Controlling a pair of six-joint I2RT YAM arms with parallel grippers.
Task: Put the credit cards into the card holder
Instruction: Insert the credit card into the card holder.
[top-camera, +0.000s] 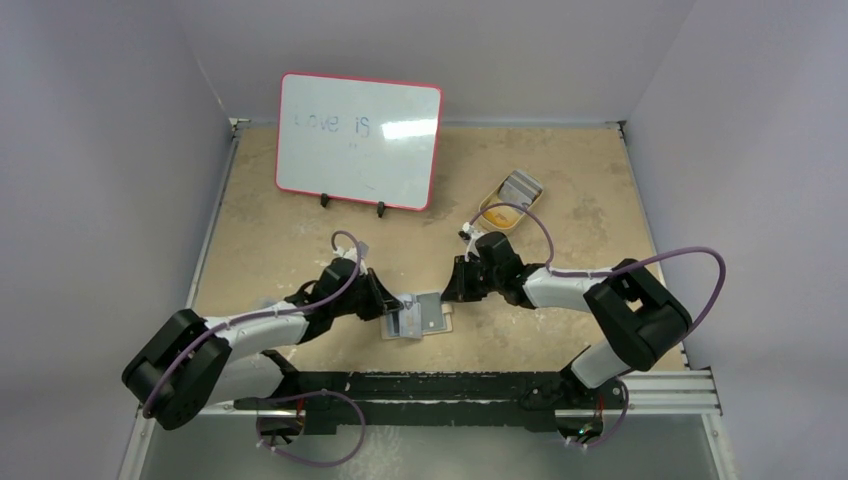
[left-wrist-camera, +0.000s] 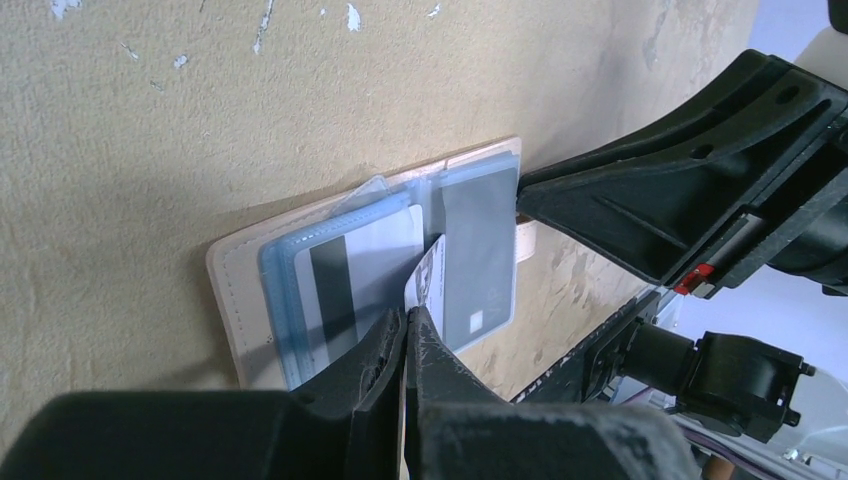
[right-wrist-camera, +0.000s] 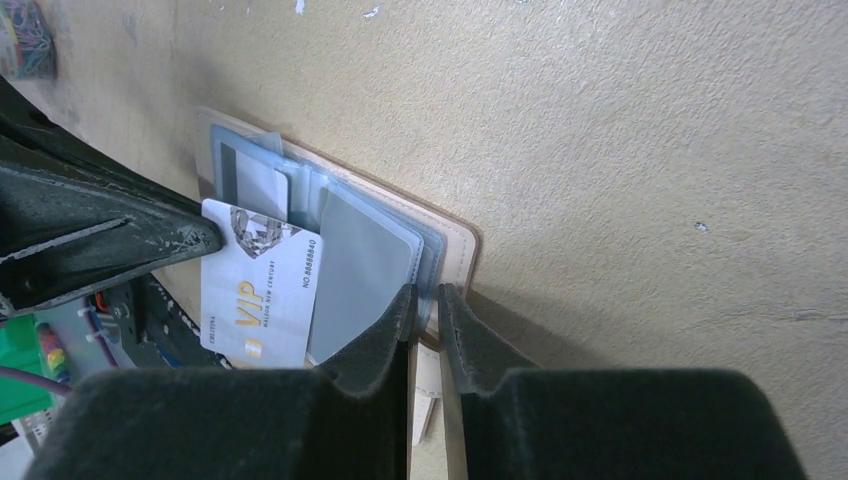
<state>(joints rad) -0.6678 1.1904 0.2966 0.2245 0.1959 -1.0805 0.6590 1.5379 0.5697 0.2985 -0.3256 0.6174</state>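
Tan card holder (right-wrist-camera: 455, 240), VIP card (right-wrist-camera: 262, 285) lettering right-wrist only

We can read "Love is" in faint handwriting on the whiteboard (top-camera: 358, 150). On the white card (right-wrist-camera: 262, 290) we read "VIP" in gold letters and, along one edge, a number beginning "NO:8888". Its last digits and the small print beside the gold letters are too fine for us to make out.
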